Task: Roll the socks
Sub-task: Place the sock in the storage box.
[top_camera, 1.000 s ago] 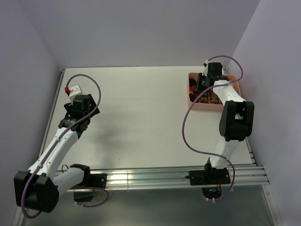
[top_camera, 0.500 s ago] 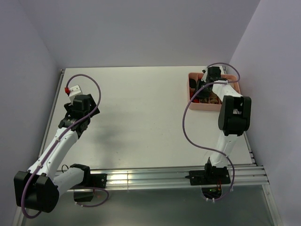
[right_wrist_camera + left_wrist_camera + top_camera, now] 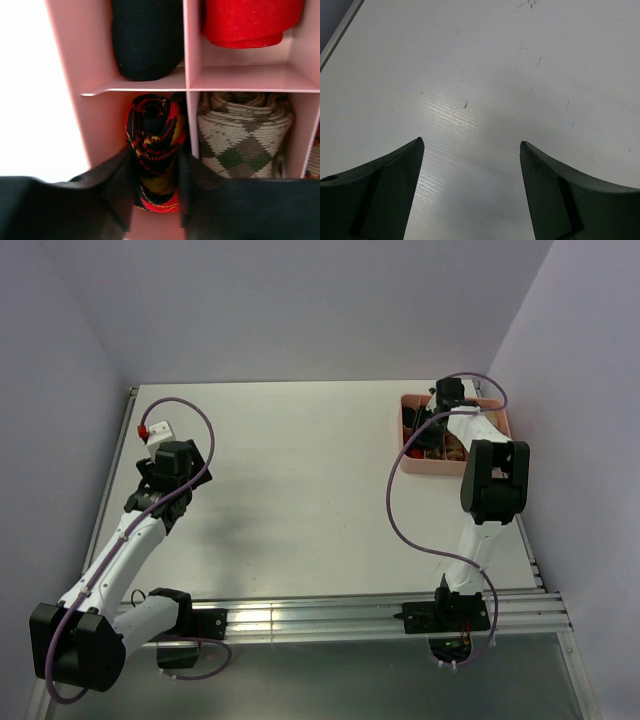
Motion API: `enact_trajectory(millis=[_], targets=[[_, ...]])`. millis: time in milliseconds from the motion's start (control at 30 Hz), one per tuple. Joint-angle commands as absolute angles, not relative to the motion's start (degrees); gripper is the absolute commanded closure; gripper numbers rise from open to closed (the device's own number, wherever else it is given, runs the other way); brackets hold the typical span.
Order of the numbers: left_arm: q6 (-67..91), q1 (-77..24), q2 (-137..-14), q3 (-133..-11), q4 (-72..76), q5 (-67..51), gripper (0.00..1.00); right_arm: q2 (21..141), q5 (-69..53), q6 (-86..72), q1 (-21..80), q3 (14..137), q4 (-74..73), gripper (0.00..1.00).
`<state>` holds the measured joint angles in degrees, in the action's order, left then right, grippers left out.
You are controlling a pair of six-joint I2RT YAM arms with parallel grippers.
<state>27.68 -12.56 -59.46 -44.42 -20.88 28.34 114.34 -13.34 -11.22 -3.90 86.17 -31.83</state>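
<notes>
The right gripper (image 3: 156, 167) has its two dark fingers (image 3: 107, 187) closed against either flank of the black-red-orange sock (image 3: 155, 122). The sock is a tight roll standing on end, and it looks a little narrower where they pinch it than at its free top. It sits in the pink tray (image 3: 67, 55), in the compartment at the lower left of the wrist view, close by the middle divider. Just across that divider, in the next compartment to the right, a tan-and-cream argyle sock (image 3: 242, 132) lies rolled as well, apart from both fingers. In the two compartments beyond rest a plain black roll (image 3: 147, 37) and a plain red roll (image 3: 250, 20). Seen from above, the tray lies at the far right corner of the white table (image 3: 290, 480), with the right arm stretched out over it. Over on the left, the left gripper (image 3: 471, 145) hangs with its jaws spread wide. Only bare tabletop shows between them, and it is well apart from the tray.
</notes>
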Motion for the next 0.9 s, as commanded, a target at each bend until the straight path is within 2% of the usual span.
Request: enact_trajectory(millis=[0, 200, 367, 467, 533, 600, 867], targets=[[27.3, -12.4, -59.1, -45.2, -20.0, 29.7, 0.18, 113.6, -11.1, -11.9, -3.3, 88.4, -35.8, 0.54], [27.3, -12.4, -59.0, -45.1, -20.0, 29.9, 0.18, 110.7, -9.9, -12.0, -3.1, 92.5, -37.9, 0.40], [27.2, -12.4, -58.7, -45.0, -19.6, 30.1, 0.18, 108.1, -7.6, -12.9, -2.9, 92.9, -37.8, 0.40], [27.2, -12.4, -58.6, -44.9, -19.6, 30.1, 0.18, 105.8, -7.0, -13.7, -3.0, 92.3, -36.7, 0.46], [27.3, -12.4, -58.7, -44.9, -19.7, 30.1, 0.18, 104.4, -6.9, -14.3, -2.9, 91.1, -35.7, 0.59], [27.3, -12.4, -58.8, -44.8, -19.7, 30.2, 0.18, 103.9, -7.0, -15.1, -3.0, 89.7, -33.8, 0.67], [27.2, -12.4, -58.1, -44.6, -19.3, 30.1, 0.18, 108.9, -7.9, -16.6, -2.6, 86.1, -30.4, 0.71]])
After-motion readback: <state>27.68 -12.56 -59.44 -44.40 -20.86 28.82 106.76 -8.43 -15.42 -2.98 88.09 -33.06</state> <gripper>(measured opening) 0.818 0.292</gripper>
